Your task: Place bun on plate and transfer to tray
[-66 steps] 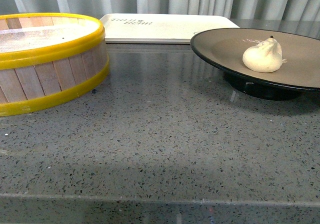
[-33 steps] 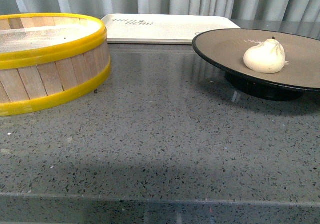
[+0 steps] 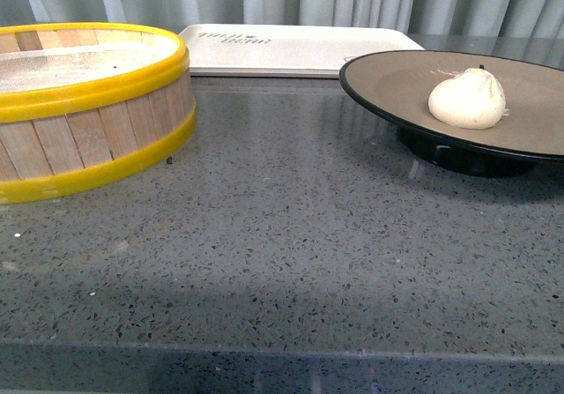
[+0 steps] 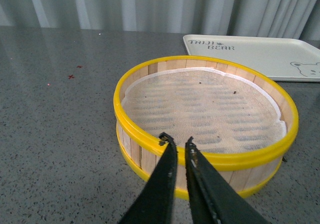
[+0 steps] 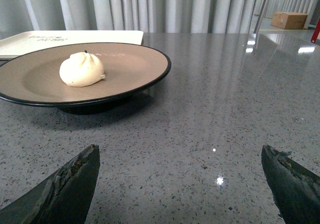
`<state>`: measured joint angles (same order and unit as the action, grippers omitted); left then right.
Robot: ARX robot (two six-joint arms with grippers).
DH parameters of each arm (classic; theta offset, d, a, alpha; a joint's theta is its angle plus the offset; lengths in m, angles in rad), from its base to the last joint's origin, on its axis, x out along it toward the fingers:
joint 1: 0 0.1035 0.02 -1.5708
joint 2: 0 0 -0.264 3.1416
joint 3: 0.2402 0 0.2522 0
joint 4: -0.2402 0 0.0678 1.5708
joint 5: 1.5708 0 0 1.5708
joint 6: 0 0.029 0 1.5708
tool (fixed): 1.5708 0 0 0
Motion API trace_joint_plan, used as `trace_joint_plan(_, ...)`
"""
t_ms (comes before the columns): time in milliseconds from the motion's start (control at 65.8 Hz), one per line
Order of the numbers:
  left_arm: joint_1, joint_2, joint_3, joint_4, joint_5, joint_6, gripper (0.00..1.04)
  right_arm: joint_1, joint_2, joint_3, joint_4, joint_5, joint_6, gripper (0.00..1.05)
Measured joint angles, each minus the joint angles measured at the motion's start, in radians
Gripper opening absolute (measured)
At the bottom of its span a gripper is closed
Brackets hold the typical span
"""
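1. Right gripper: fingers wide apart, empty. Left gripper: fingers nearly together, holding nothing.
2. Steamer basket, front view left: holds only a cloth liner.
3. Plate, right: carries the bun. It is probably rigid, with a slick rim. Grip the rim and keep it level, since the soft bun may roll.
4. Tray, top centre: nothing on it.

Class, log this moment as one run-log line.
bun on plate | plate on table, not on tray | left gripper shut, empty | right gripper open
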<state>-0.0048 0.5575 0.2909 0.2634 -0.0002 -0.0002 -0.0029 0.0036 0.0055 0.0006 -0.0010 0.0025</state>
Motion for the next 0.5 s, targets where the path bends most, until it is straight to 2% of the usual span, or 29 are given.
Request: trace_joint_plan(501, 0.002, -0.183, -0.185, 0.007, 0.000, -0.002, 0.04, 0.000, 0.000, 0.000, 0.000, 0.000, 0.000, 0.96)
